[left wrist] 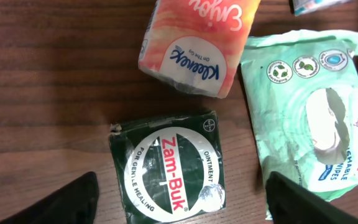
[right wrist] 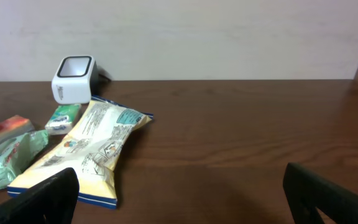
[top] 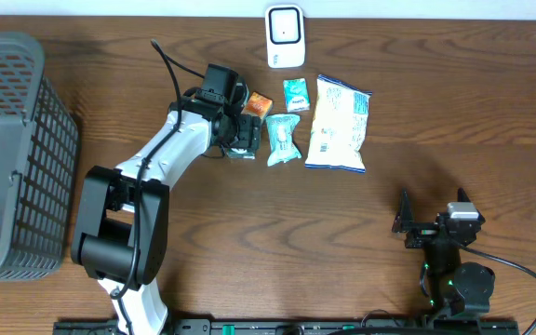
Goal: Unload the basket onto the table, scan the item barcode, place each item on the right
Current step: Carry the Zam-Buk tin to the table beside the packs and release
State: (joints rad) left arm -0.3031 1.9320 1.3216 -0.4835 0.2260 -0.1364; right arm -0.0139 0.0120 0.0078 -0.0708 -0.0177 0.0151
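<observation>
From overhead, the table (top: 268, 233) has wide bare wood across its middle and front. A grey basket (top: 26, 177) fills the left edge, and the white scanner (top: 285, 35) sits at the far edge. The left gripper (top: 240, 136) hangs over the left end of a tight row of goods: a Kleenex pack (top: 259, 103), a small teal packet (top: 295, 94), a wipes pack (top: 283, 140) and a large snack bag (top: 338, 123). These lie between the gripper and the open wood on the right, and the scanner stands just beyond them. The right gripper (top: 431, 221) sits well apart near the front right corner, with nothing around it. In the left wrist view, the Zam-Buk box (left wrist: 166, 168) lies flat and label up between the left gripper's (left wrist: 182, 180) dark fingers (left wrist: 67, 205). The jaws are spread, with a gap of wood showing on each side of the box. The Kleenex pack (left wrist: 197, 43) lies just beyond the box, and the wipes pack (left wrist: 309, 118) crowds the right-hand finger. In the right wrist view, the right gripper (right wrist: 180, 171) holds its jaws wide and empty over bare wood. To its right the table runs clear to the wall (right wrist: 197, 37). To its left lie the snack bag (right wrist: 86, 149), the wipes pack (right wrist: 11, 158), the small teal packet (right wrist: 63, 118) and the scanner (right wrist: 74, 78).
</observation>
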